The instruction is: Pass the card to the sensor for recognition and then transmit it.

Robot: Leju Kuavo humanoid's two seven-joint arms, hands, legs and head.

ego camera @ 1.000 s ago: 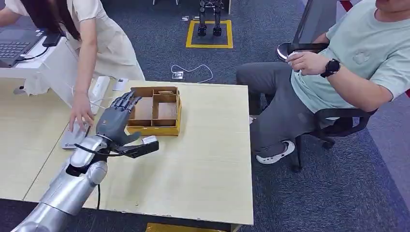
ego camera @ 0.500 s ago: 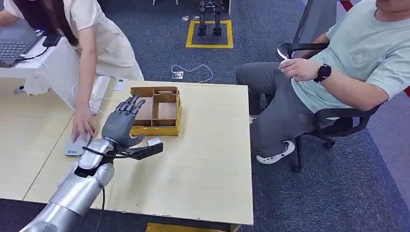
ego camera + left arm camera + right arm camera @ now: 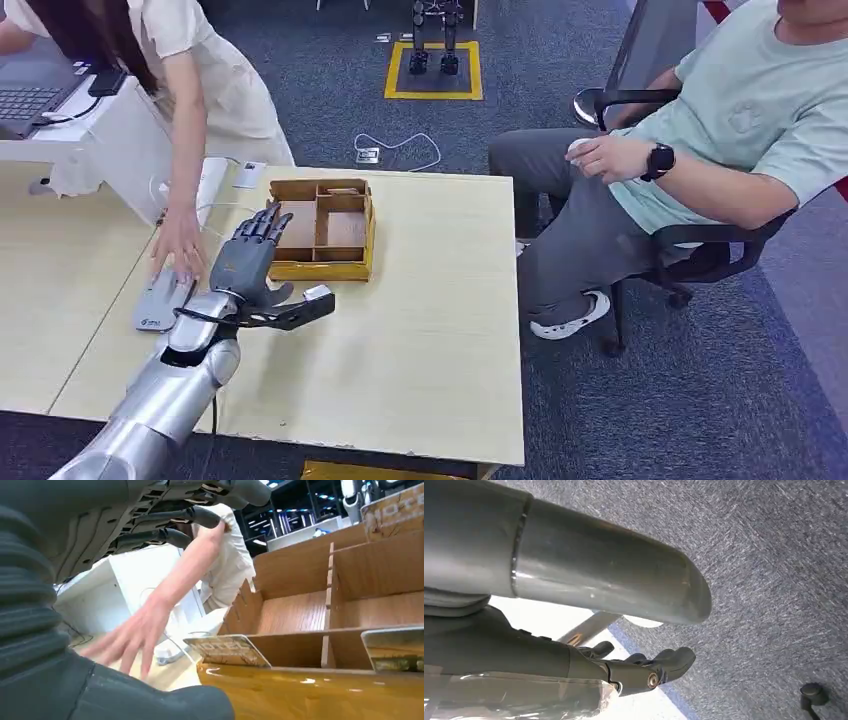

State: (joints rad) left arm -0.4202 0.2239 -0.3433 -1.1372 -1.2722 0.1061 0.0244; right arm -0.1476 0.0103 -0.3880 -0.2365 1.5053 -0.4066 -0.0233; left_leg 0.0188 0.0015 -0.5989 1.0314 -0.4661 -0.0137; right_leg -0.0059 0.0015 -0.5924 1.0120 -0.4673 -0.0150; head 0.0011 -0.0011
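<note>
My left hand hovers over the pale wood-grain tabletop, just at the near-left corner of the wooden box. The hand is matte grey plastic with dark jointed fingers, which are spread and stretched toward the box with nothing between them; the thick thumb juts out sideways. Behind it I see the smooth silver shell of my forearm.

The box is shallow and rectangular, with a glossy yellow outer wall and thin brown partitions that split it into compartments. In my left wrist view, a card with rounded corners and a printed brownish face leans over the box's front rim, and a second card stands at the rim further along. I cannot tell from the head view which compartment either one sits in.

Left of my hand, a person's hand reaches over the far edge of a thin grey sensor pad lying on the tabletop. Beyond it lies a white power strip.

My right hand hangs over speckled blue-grey carpet; its dark fingers are stretched out with nothing in them, and clear crinkled film wraps the part nearest the wrist.

A seated person in a mint shirt and a black watch occupies a dark chair to my right.
</note>
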